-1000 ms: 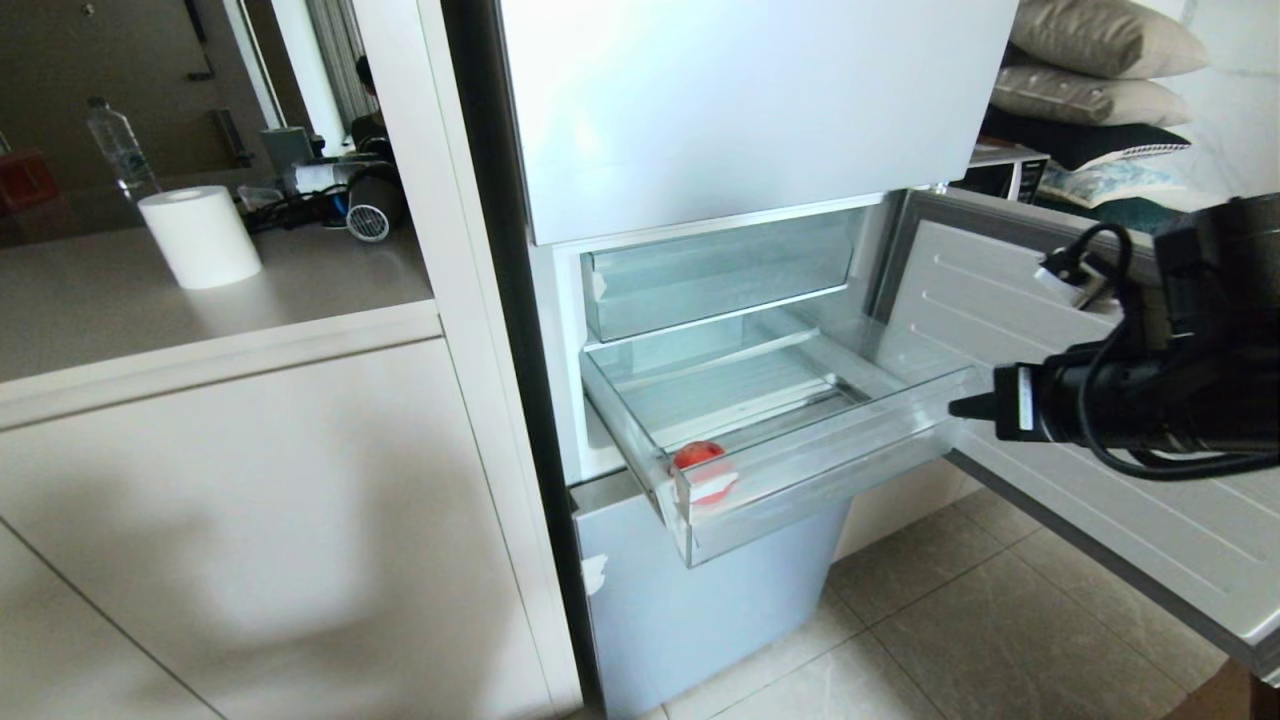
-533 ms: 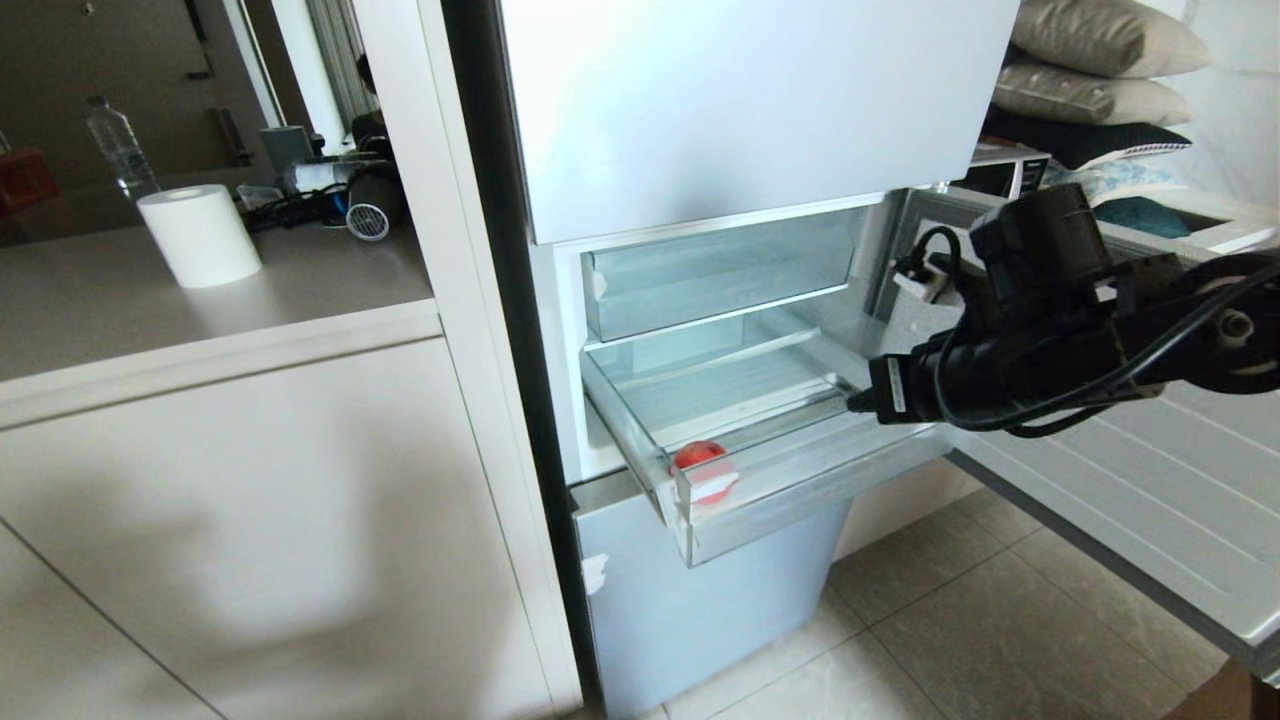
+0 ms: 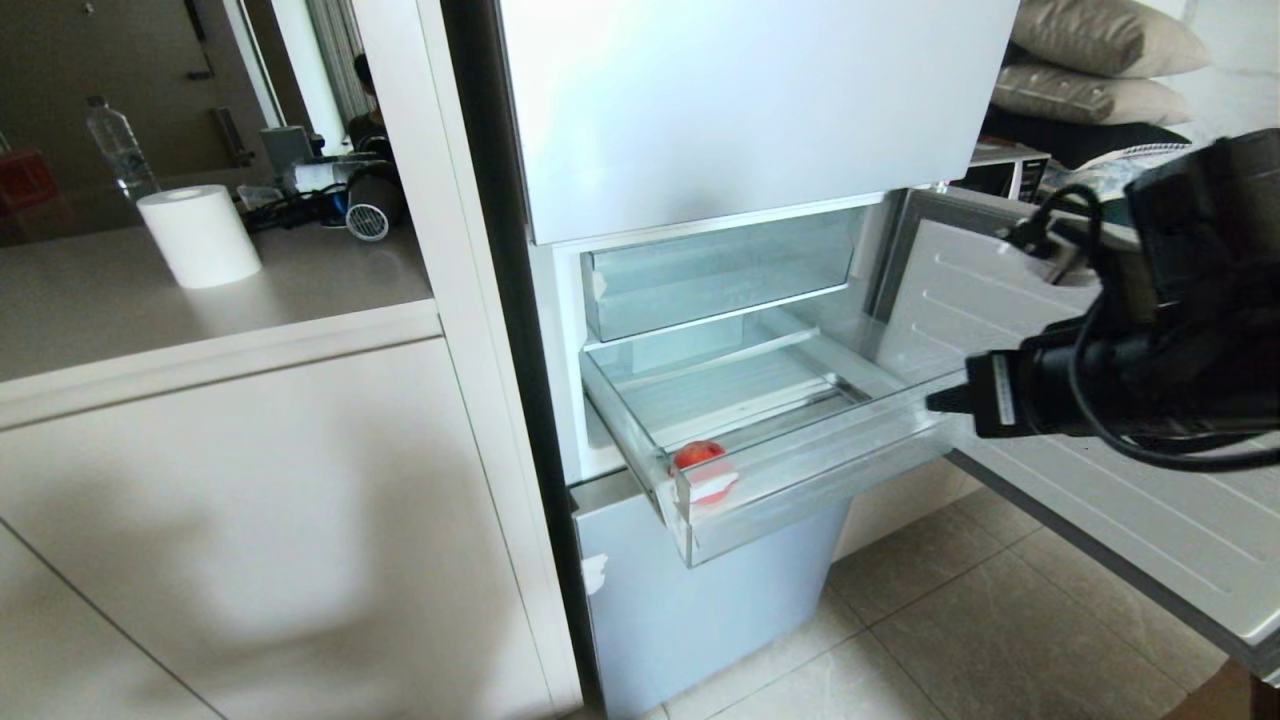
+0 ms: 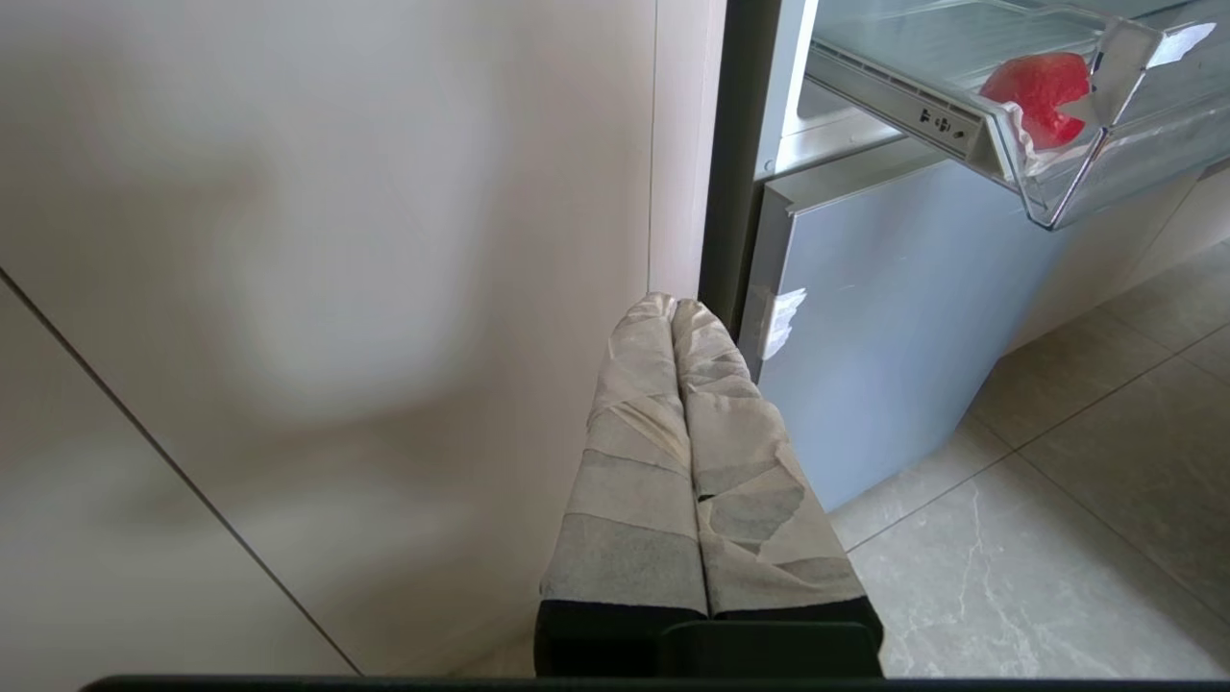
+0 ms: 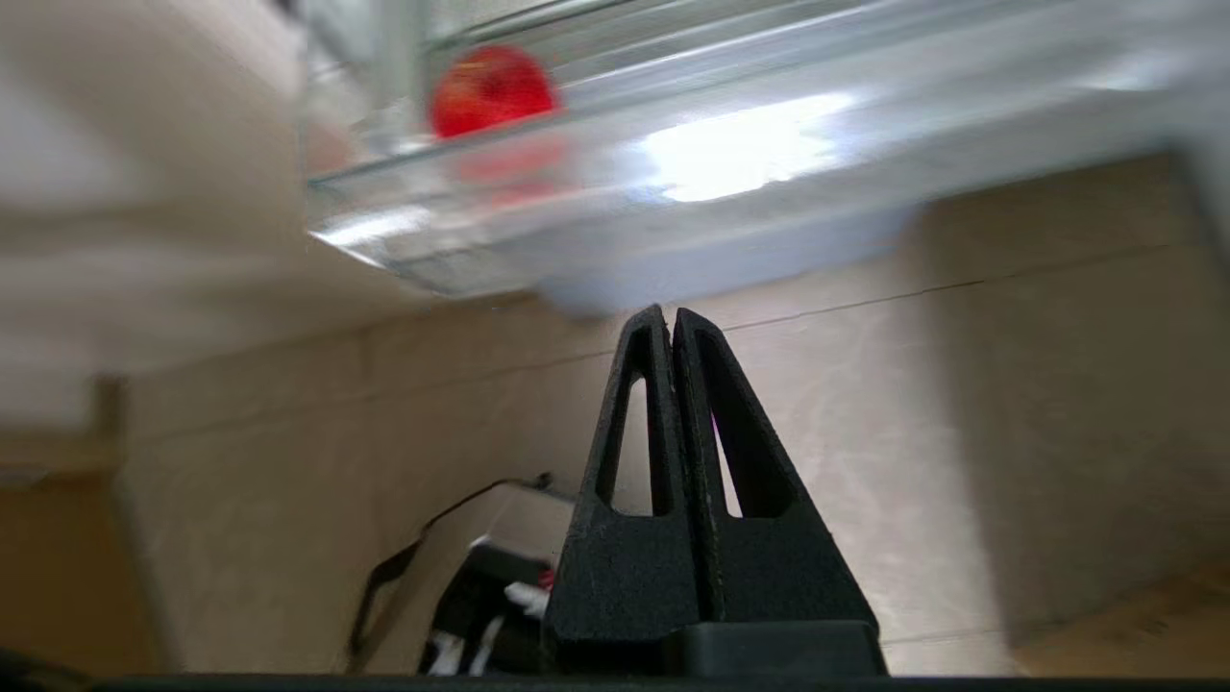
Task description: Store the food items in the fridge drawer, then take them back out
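Note:
The fridge drawer (image 3: 800,470) is pulled out, a clear bin with a ribbed floor. One red food item (image 3: 698,455) lies inside it at the front left corner, behind a white tape scrap. My right gripper (image 3: 938,403) hovers level just off the drawer's right end, shut and empty. In the right wrist view its black fingers (image 5: 650,384) are pressed together, below the drawer's front wall (image 5: 730,163), with the red item (image 5: 492,88) beyond. My left gripper (image 4: 673,306) is parked low beside the cabinet, its taped fingers shut; the red item (image 4: 1038,91) shows above it.
A shallower clear tray (image 3: 715,275) sits above the drawer. The open fridge door (image 3: 1100,480) stretches out under my right arm. A blue-grey panel (image 3: 700,600) is below the drawer. A paper roll (image 3: 200,235) and a bottle (image 3: 120,145) stand on the counter at left.
My right arm swung left over the drawer's right end, then drew back to the right, close to where it was. The drawer and the red item have not moved.

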